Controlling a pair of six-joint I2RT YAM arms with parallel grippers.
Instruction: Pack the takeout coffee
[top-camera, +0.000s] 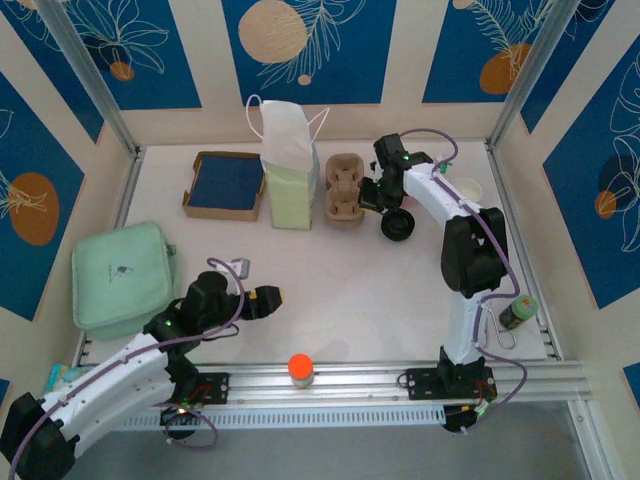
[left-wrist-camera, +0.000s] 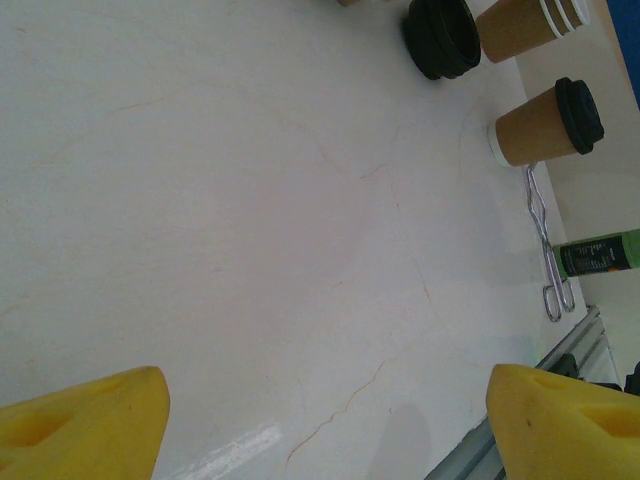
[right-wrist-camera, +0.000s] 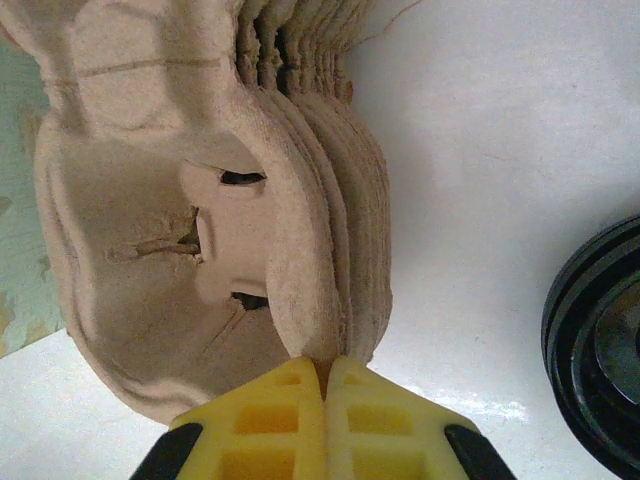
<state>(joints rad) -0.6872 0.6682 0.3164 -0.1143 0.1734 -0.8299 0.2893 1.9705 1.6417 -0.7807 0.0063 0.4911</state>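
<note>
Beside the bag (top-camera: 290, 170), right fingers (right-wrist-camera: 275, 430) pinching carrier stack (right-wrist-camera: 180, 200), left fingers (left-wrist-camera: 80, 425) wide apart

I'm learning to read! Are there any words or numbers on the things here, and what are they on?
Nothing here can be read as words.
On the green bottle: a black label with print, too blurred to read.
On the green pouch: a small dark logo, too small to read.
On the cup carrier: no print.
</note>
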